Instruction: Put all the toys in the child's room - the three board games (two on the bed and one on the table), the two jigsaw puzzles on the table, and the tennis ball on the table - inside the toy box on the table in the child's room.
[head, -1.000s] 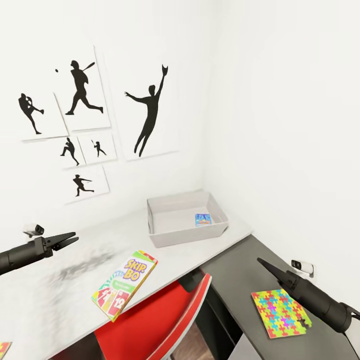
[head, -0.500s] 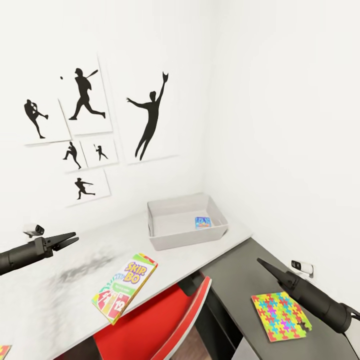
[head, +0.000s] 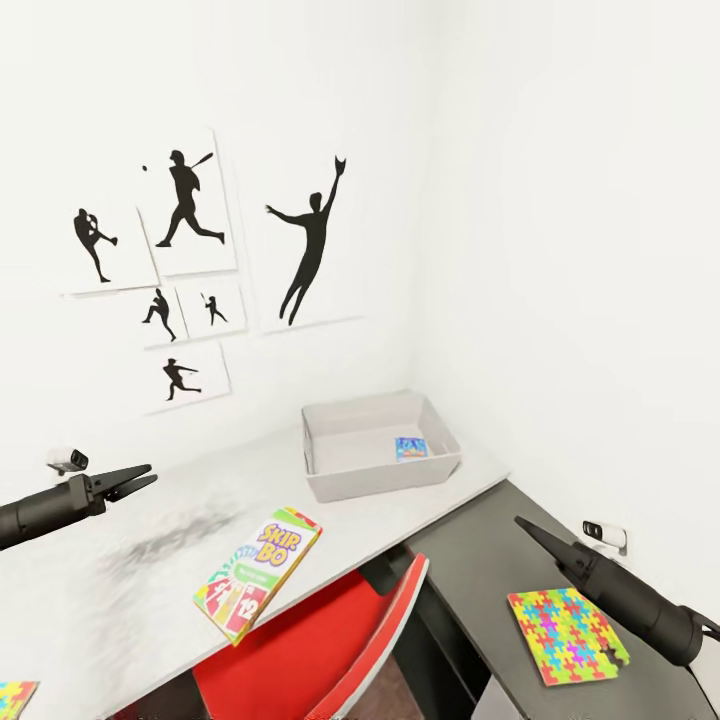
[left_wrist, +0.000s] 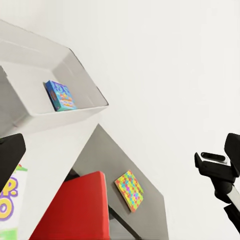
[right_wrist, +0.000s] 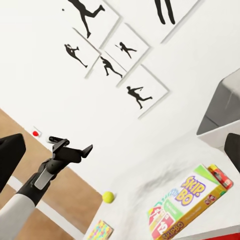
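Left end effector: the left end effector (head: 140, 477) hangs above the pale tabletop (head: 120, 570), fingers wide open, holding nothing.
Right end effector: the right end effector (head: 525, 527) hangs over the dark lower tabletop (head: 470, 560), tips far apart, empty.
Step in hand: likely lining up for the Skip-Bo box (head: 258, 572).
How to do it well: it overhangs the tabletop's front edge above the red chair (head: 320, 640); pinch that free edge rather than pry it flat.
Skip-Bo look: thin, flat, yellow-green-red print.
Toy box: the grey open toy box (head: 380, 478) sits in the corner, a small blue game (head: 410, 448) inside.
Others: one jigsaw puzzle (head: 567, 634) lies beside the right arm; the tennis ball (right_wrist: 108, 197) and another puzzle (right_wrist: 101, 231) lie farther off.
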